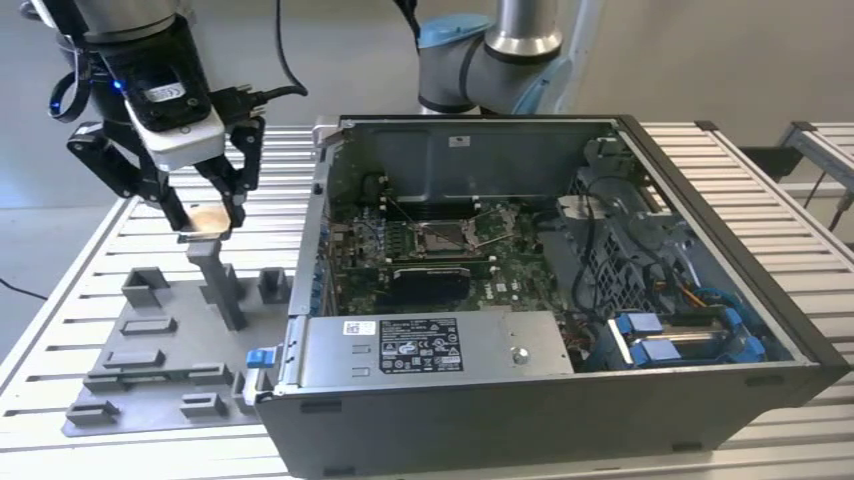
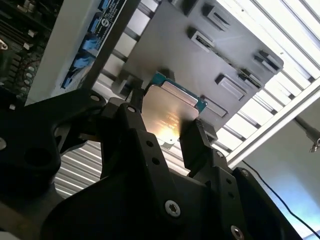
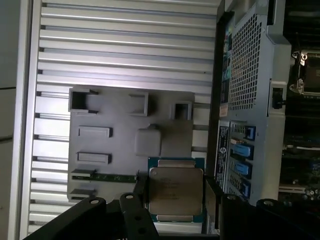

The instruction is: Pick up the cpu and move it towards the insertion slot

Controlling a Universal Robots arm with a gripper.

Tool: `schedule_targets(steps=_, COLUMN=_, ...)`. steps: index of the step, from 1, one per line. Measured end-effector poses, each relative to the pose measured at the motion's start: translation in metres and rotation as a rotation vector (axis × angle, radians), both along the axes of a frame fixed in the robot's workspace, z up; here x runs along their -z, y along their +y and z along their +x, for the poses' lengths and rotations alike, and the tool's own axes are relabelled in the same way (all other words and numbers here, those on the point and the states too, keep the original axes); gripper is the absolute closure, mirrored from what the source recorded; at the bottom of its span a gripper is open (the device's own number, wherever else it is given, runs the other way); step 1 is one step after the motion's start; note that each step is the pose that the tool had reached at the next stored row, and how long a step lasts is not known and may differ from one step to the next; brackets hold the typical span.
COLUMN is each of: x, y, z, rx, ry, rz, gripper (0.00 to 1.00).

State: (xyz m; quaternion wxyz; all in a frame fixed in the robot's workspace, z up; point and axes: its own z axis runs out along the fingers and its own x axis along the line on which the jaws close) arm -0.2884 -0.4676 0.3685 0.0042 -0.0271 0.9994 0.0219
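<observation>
Silvery metal glints between black fingers [image 2: 196, 145]. The end effector [image 1: 206, 218] has the cpu [image 1: 207, 222] pinched by two opposite edges, its jaws closed down to the chip's width. In the exterior view the chip hangs just over the tall grey fixture post [image 1: 218, 285]. The grey fixture plate [image 1: 187, 345] spreads out at six o'clock below. The insertion slot [image 1: 441, 237] sits at three o'clock from the chip, well apart, inside the open computer case [image 1: 534, 420] on the slatted surface [image 1: 747, 160].
</observation>
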Motion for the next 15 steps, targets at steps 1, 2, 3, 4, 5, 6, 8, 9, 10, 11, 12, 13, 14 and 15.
schedule_targets(steps=1, x=0.0000, y=0.0000, z=0.0029, rx=0.000, ry=0.0000, rz=-0.0001, gripper=1.00)
schedule_targets(steps=2, x=0.0000, y=0.0000, z=0.0061, rx=0.000, ry=0.0001, rz=0.0000, gripper=1.00)
schedule_targets(steps=3, x=0.0000, y=0.0000, z=0.0094, rx=0.000, ry=0.0001, rz=-0.0001, gripper=1.00)
schedule_targets(steps=4, x=0.0000, y=0.0000, z=0.0125, rx=0.000, ry=0.0000, rz=-0.0001, gripper=1.00)
schedule_targets(steps=5, x=0.0000, y=0.0000, z=0.0157, rx=0.000, ry=0.0001, rz=0.0000, gripper=1.00)
schedule_targets(steps=6, x=0.0000, y=0.0000, z=0.0186, rx=0.000, ry=0.0001, rz=-0.0001, gripper=1.00)
schedule_targets(steps=8, x=-0.0001, y=0.0000, z=0.0266, rx=0.000, ry=0.0002, rz=-0.0001, gripper=1.00)
schedule_targets(steps=9, x=0.0000, y=0.0000, z=0.0309, rx=0.000, ry=0.0002, rz=0.0000, gripper=1.00)
schedule_targets(steps=10, x=0.0000, y=0.0000, z=0.0350, rx=0.000, ry=0.0003, rz=-0.0001, gripper=1.00)
schedule_targets(steps=11, x=0.0000, y=0.0000, z=0.0390, rx=0.000, ry=0.0003, rz=0.0000, gripper=1.00)
schedule_targets(steps=12, x=0.0000, y=0.0000, z=0.0424, rx=0.000, ry=0.0004, rz=-0.0001, gripper=1.00)
schedule_targets(steps=13, x=0.0000, y=0.0000, z=0.0458, rx=0.000, ry=0.0004, rz=-0.0001, gripper=1.00)
schedule_targets(steps=14, x=0.0000, y=0.0000, z=0.0498, rx=0.000, ry=0.0004, rz=-0.0001, gripper=1.00)
schedule_targets(steps=15, x=0.0000, y=0.0000, z=0.0543, rx=0.000, ry=0.0006, rz=0.0000, gripper=1.00)
